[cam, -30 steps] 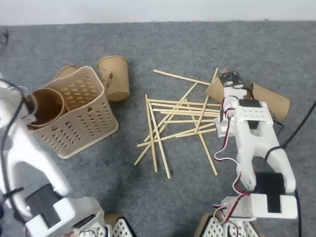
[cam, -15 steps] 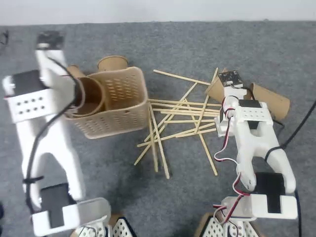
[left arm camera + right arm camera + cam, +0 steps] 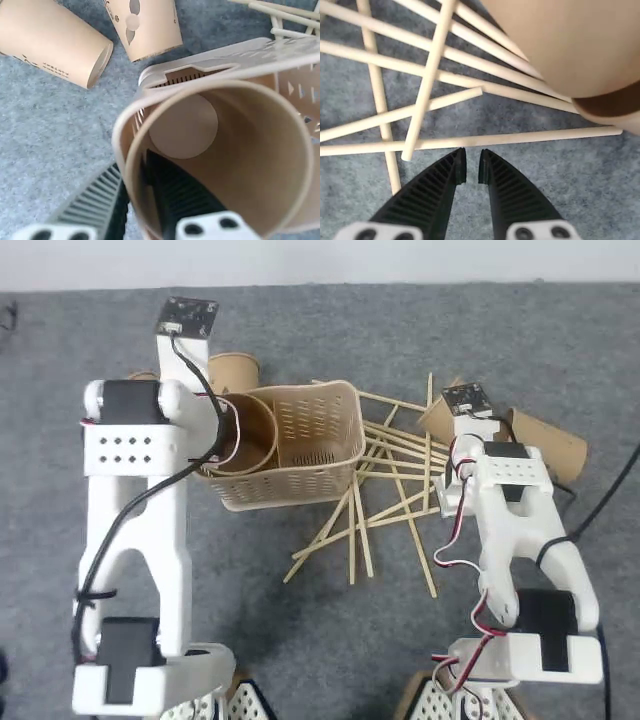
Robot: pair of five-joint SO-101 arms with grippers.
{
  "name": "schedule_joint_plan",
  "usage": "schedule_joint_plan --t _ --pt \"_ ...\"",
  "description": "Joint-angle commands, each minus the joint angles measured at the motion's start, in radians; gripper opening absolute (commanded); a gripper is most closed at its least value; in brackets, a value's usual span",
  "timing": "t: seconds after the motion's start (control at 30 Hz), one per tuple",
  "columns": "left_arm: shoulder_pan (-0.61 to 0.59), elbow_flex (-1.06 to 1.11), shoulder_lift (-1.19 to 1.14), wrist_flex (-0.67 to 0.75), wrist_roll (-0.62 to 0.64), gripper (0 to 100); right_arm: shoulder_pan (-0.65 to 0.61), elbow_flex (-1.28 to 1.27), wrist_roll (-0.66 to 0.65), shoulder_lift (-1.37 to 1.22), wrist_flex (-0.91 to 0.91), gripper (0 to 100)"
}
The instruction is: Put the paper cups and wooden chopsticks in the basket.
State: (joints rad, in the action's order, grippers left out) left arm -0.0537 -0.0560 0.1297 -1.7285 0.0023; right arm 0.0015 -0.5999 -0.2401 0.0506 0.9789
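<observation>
- Basket (image 3: 300, 445) lies tilted among the wooden chopsticks (image 3: 395, 490) in the high view, with a paper cup (image 3: 245, 435) in its opening. Two other cups (image 3: 545, 445) lie by the right arm.
- Left wrist view: the left gripper (image 3: 142, 172) pinches the paper cup's thin wall at the rim. It looks light and crushable, so squeeze gently.
- Right wrist view: the right gripper (image 3: 472, 165) is almost pressed together and empty, just above the chopsticks. They look stiff, thin and prone to rolling, so they are best pinched at mid-length.

A tan plastic basket (image 3: 310, 445) with perforated walls stands open. Inside its left end is a tilted brown paper cup (image 3: 245, 435), its wall pinched by the left gripper (image 3: 145, 167). Two more cups (image 3: 55, 42) (image 3: 145, 22) lie just behind the basket. Pale wooden chopsticks (image 3: 395, 475) lie crisscrossed against its right side. Beyond them, well right of the basket, two cups (image 3: 550, 445) (image 3: 437, 418) lie on their sides.
</observation>
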Motion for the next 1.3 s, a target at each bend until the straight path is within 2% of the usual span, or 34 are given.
schedule_joint_plan --t 0.0,0.13,0.37,0.57,0.77,0.87,0.97,1.27 --pt "-0.025 -0.028 0.020 -0.026 -0.032 15 -0.012 0.003 0.005 0.033 -0.015 5.9" --pt "-0.083 -0.045 0.028 -0.026 -0.032 25 -0.012 0.003 0.003 0.033 -0.018 5.9" --pt "-0.169 -0.311 0.028 -0.028 -0.038 25 -0.012 -0.071 0.000 0.035 -0.139 5.9" --pt "-0.259 -0.607 0.020 -0.028 -0.143 25 -0.012 -0.072 0.000 0.035 -0.142 5.9" --pt "-0.396 -0.645 -0.097 -0.018 -0.224 25 -0.012 -0.072 0.000 0.035 -0.147 5.9" --pt "-0.465 -0.647 -0.230 0.063 -0.222 25 -0.012 -0.072 0.000 0.033 -0.147 5.9" --pt "-0.483 -0.647 -0.354 0.158 -0.222 25 -0.019 -0.074 0.000 0.033 -0.147 5.9" --pt "-0.394 -0.647 -0.608 0.480 -0.222 25 -0.062 -0.089 -0.002 0.033 -0.148 5.9"
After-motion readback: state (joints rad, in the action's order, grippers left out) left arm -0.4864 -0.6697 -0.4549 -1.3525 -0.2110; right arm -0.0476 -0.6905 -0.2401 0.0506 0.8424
